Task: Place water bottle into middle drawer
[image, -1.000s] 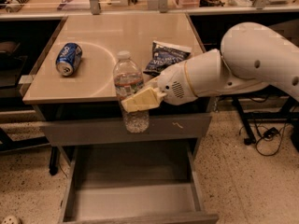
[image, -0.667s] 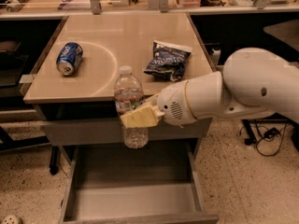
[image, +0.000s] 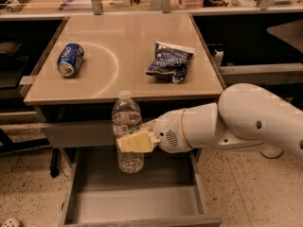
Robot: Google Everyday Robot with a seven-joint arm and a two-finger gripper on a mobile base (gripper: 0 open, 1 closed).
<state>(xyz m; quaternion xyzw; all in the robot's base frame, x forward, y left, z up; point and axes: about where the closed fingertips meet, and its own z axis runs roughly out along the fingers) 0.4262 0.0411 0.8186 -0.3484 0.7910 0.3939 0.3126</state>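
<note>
The water bottle (image: 127,122) is clear and ribbed with a white cap and a red label band. It stands upright in the air, in front of the table edge and above the open middle drawer (image: 137,203). My gripper (image: 135,141) is shut on the bottle's middle, with a pale finger (image: 137,142) across its front. The white arm reaches in from the right. The drawer is pulled out below, its grey floor bare.
On the tan tabletop (image: 128,79) a blue soda can (image: 70,59) lies on its side at the left and a dark chip bag (image: 169,61) lies at the right. A shut grey drawer front (image: 78,134) sits above the open drawer. Shelves flank the table.
The arm has carried the bottle down and toward the front, from the table's edge to above the open drawer. The can and chip bag have not moved.
</note>
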